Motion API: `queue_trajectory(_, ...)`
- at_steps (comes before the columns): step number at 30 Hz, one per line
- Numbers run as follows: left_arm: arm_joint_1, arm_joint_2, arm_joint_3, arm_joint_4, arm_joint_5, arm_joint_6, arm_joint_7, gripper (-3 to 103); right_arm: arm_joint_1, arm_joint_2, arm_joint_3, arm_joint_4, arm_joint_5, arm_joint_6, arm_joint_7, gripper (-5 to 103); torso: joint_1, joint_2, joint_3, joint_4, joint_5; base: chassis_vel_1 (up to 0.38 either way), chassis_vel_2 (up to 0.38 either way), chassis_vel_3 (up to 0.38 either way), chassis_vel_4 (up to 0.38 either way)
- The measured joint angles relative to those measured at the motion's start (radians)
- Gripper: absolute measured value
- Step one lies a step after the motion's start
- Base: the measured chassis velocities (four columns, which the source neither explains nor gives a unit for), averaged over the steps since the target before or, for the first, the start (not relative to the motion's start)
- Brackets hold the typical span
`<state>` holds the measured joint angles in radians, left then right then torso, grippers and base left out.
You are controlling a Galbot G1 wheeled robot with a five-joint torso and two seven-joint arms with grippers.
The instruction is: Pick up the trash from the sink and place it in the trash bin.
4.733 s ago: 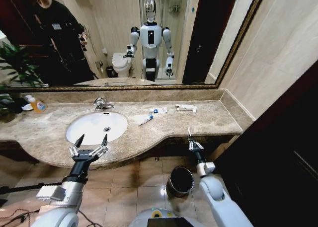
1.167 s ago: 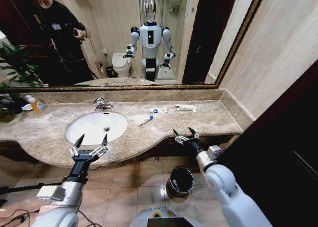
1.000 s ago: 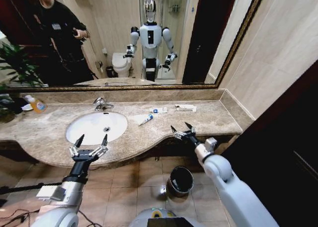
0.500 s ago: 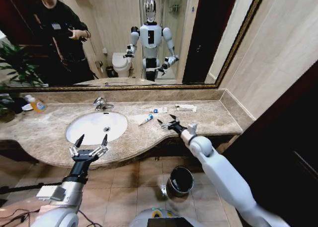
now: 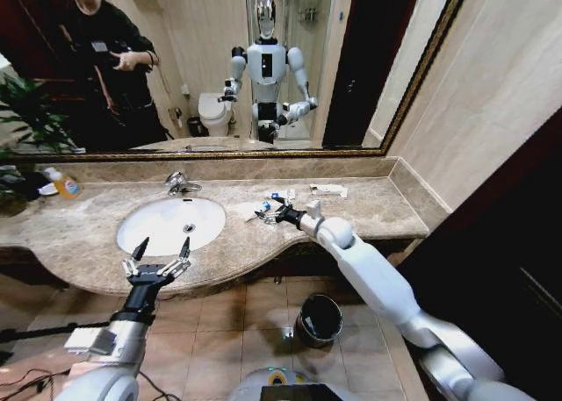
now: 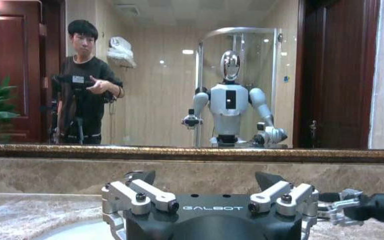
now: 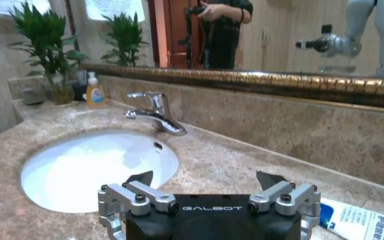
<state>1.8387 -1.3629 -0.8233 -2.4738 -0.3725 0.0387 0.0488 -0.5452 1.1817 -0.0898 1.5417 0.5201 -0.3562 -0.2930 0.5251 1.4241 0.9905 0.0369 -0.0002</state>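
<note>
Right jaws [image 5: 275, 213]: mine, spread open over the beige marble desk [image 5: 369, 210], just beside the white tube with blue cap [image 5: 258, 211].
Left jaws [image 5: 159, 259]: open, at the front rim of the white oval sink [image 5: 169, 224].
Round dark trash bin [image 5: 319, 318]: on the floor below.

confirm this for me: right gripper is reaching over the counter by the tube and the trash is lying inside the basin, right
Not quite. The right gripper does reach over the counter by the tube, but the head view shows the trash lying on the marble beside the sink, not inside it.

Right claw [image 5: 273, 212] over tube [image 5: 258, 211]
</note>
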Motion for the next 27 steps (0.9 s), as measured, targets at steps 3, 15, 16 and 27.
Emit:
queue_trajectory(3, 0.0, 0.0, 0.0, 0.0, 0.0, 0.0, 0.0, 100, 0.006, 0.009, -0.009, -0.011, 0.001, -0.01, 0.013, 100, 0.0, 0.0, 0.0, 0.0, 0.0, 0.0, 0.0, 0.0, 0.0)
queue_trajectory(15, 0.0, 0.0, 0.0, 0.0, 0.0, 0.0, 0.0, 100, 0.029, 0.073, -0.076, -0.065, 0.019, -0.004, 0.22, 100, 0.0, 0.0, 0.0, -0.0001, -0.0001, 0.0, 0.0, 0.0, 0.0)
queue_trajectory(16, 0.0, 0.0, 0.0, 0.0, 0.0, 0.0, 0.0, 100, 0.032, 0.082, -0.081, -0.07, 0.021, -0.002, 0.24, 100, 0.0, 0.0, 0.0, -0.0001, -0.0001, 0.0, 0.0, 0.0, 0.0)
queue_trajectory(27, 0.0, 0.0, 0.0, 0.0, 0.0, 0.0, 0.0, 100, 0.043, 0.202, -0.126, -0.101, 0.089, -0.042, 0.527, 100, 0.0, 0.0, 0.0, -0.0001, 0.0, 0.0, 0.0, 0.0, 0.0)
